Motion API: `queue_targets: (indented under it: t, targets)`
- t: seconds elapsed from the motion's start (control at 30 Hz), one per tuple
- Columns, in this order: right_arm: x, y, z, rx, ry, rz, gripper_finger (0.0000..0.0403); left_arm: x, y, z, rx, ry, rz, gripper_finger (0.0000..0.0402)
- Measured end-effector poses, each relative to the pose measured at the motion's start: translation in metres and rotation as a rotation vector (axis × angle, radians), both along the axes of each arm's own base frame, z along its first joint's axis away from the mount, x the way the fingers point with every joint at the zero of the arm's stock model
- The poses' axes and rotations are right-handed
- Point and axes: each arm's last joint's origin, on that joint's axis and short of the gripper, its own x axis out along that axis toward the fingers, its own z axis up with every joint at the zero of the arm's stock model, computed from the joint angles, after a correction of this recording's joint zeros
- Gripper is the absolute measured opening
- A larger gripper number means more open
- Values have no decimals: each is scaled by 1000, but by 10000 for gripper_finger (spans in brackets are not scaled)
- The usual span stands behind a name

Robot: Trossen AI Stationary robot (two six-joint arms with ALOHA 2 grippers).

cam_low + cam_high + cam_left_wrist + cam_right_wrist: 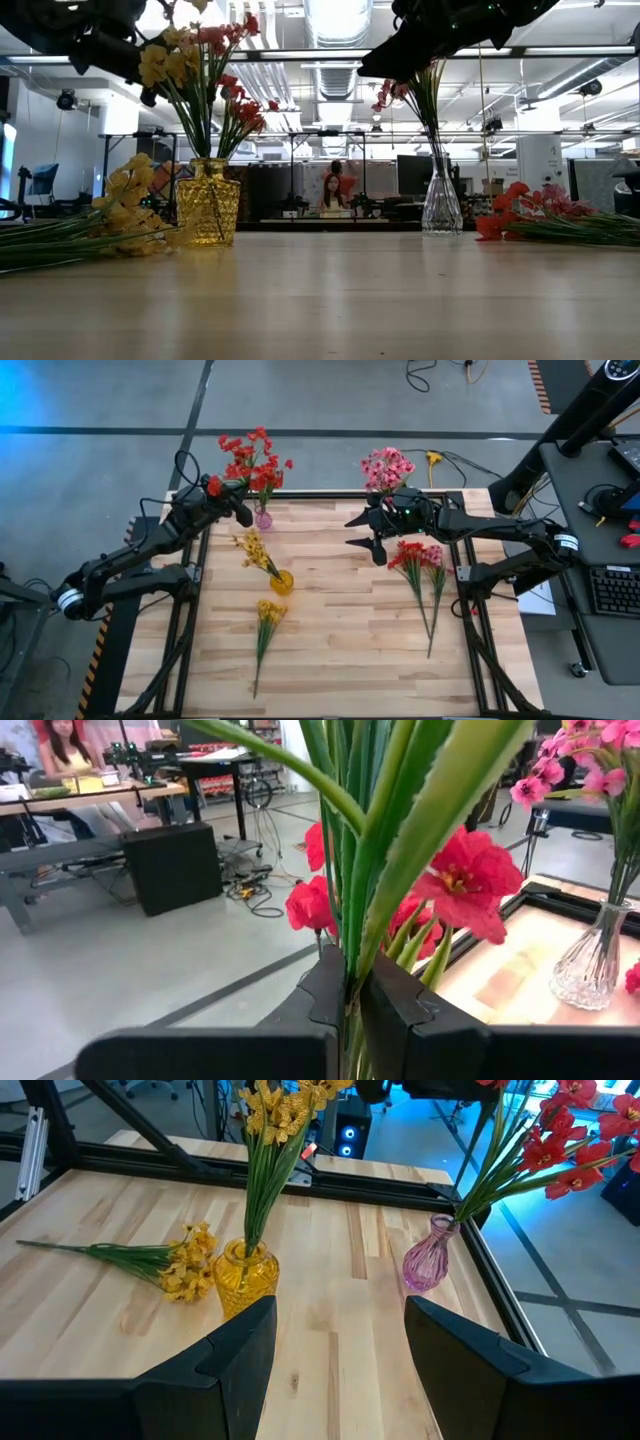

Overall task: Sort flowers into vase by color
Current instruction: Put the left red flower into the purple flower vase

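Three vases are standing on the table: a pink one [263,519], a yellow one [282,582] and a clear one [441,207]. Three loose bunches are lying flat: one yellow sprig [267,622], one red and one pink. Two arms are reaching in.

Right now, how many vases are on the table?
3. A pink vase at the far left edge holds red flowers, an amber vase nearer the middle holds yellow ones, and a clear vase at the far edge holds pink ones, mostly hidden from above by the right arm.
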Motion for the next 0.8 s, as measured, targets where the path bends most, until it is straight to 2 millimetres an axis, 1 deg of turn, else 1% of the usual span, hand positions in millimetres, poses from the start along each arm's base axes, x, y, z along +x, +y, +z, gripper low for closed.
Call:
queue_targets:
  t: [0.2, 0.43, 0.8]
  targets:
    - [0, 0, 0, 0, 0, 0, 215, -5, -6, -8, 48, -55, -20, 2]
    - [0, 0, 0, 0, 0, 0, 215, -6, -8, -22, 42, -58, -36, 2]
    - [0, 0, 0, 7, 0, -2, 215, -7, -8, -33, 35, -56, -25, 2]
